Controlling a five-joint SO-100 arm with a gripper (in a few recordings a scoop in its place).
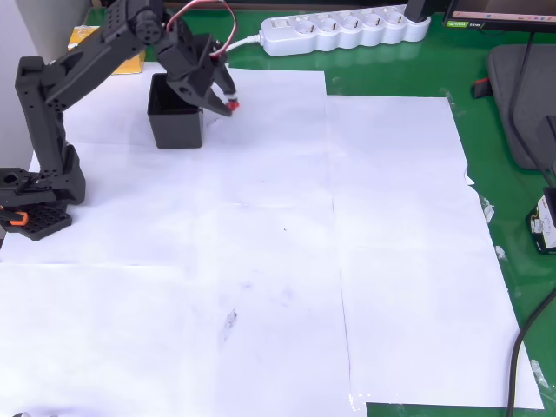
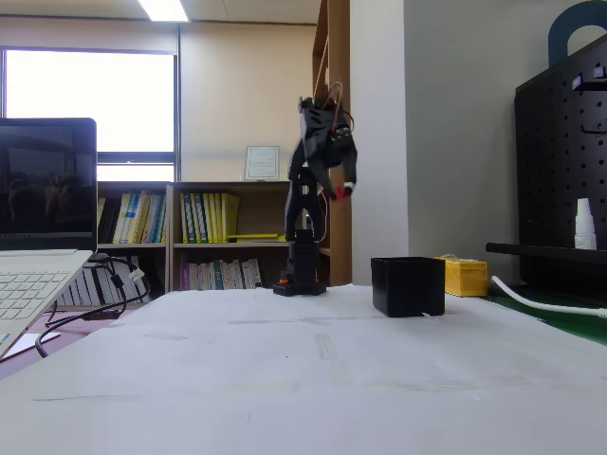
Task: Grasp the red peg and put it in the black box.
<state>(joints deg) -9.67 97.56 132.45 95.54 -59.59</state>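
It looks like an office. Bookshelves (image 2: 204, 237) full of books line the back wall. A laptop (image 2: 43, 237) and power strip (image 1: 343, 30) sit on the table (image 1: 391, 78).

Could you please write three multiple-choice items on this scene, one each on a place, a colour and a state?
1. Where is the red peg? A in the gripper, above the paper; B inside the black box; C on the green mat.
2. What colour is the paper under the box? A yellow; B white; C blue.
3. The gripper is: A wide open; B shut on the peg; C lying on the table.

Key: 1 A, peg sits at the raised fingertips in the fixed view; 2 B, sheets are white; 3 B, fingers meet on the peg.
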